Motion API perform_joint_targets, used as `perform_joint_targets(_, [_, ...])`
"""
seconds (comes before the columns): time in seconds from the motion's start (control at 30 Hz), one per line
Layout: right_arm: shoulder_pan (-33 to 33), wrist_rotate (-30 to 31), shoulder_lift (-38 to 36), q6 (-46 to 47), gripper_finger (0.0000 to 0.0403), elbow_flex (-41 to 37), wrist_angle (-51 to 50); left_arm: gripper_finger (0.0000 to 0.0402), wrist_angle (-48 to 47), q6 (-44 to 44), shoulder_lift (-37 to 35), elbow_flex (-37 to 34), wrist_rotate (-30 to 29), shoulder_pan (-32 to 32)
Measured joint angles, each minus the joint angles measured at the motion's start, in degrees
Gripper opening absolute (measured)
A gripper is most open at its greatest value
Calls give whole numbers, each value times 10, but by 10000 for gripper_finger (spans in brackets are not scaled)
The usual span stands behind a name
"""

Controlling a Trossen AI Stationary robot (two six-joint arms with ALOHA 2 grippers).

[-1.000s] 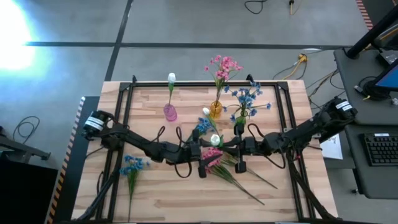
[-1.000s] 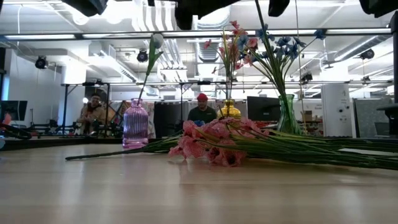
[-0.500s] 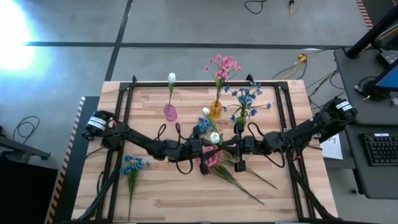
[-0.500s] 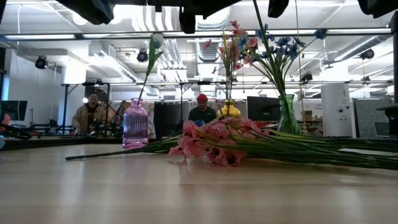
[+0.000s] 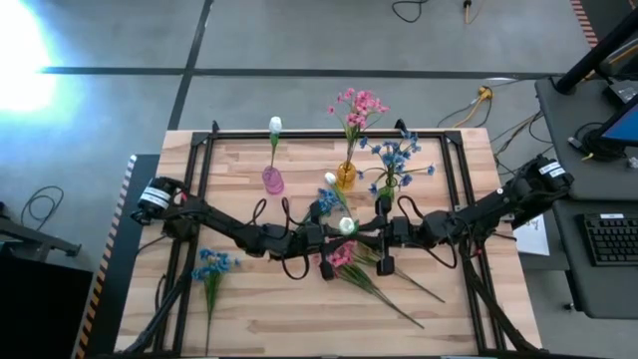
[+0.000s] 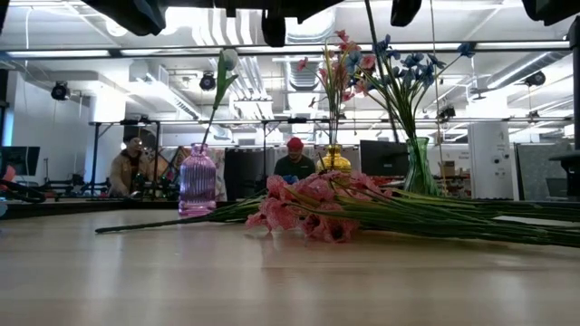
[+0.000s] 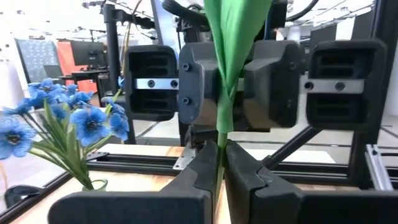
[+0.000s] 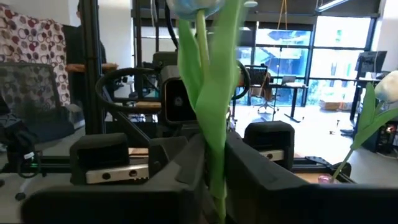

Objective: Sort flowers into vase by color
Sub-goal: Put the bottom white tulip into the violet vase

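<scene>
**Table [image 5: 249,319], contents from left to right, seen from above**

1. Loose blue flower [image 5: 211,264]. It lies flat near the left edge, well apart from both arms and unsorted.
2. Purple vase [image 5: 272,180]. It stands upright at the back and holds one white bud.
3. Left claw [image 7: 221,155]. It sits at mid-table, raised above the loose pile, and is clenched on the thin green stem of the white-bud flower [image 5: 346,225].
4. White-bud flower. It is held in the air between the two claws, which face each other closely. Its bud shows just above the point where they meet.
5. Pink flowers [image 6: 308,204]. They lie in a heap on the table under and in front of the claws, with their stems trailing right.
6. Amber vase [image 5: 345,177]. It stands at back centre and holds pink blossoms.
7. Green vase [image 6: 417,167]. It stands just right of the amber one and holds blue blossoms.
8. Right claw [image 8: 211,171]. It sits around the same stem, opposite the left claw. It is opening to let go.

**Step in hand (judgement):** passing the white flower from right arm to left, for the purple vase.

**Handling notes:**
- The left grip should be firm before the right claw lets go.
- The right claw should back straight away along its own line, so the leaf does not snag.
- The stem should stay vertical and be carried high over the pink heap.
- It should go bottom end first into the narrow purple neck, beside the bud already there, without knocking the vase.
</scene>
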Motion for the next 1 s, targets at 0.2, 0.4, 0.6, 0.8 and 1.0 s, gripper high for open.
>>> perform_joint_targets(0.2, [0, 46, -29, 13, 144, 0, -59, 0, -36, 1, -9, 0, -26, 0])
perform_joint_targets(0.4, [0, 59, -68, 26, 198, 0, -131, 0, -126, -14, -56, 0, -57, 0])
perform_joint_targets(0.6, [0, 87, -87, 11, 217, 0, -157, 0, -246, -17, -129, -9, -112, 1])
perform_joint_targets(0.8, [0, 97, -90, 4, 219, 0, -163, 0, -342, -18, -242, -53, -183, 6])
perform_joint_targets(1.0, [0, 101, -85, 5, 219, 0, -169, 0, -466, -35, -391, -92, -287, 10])
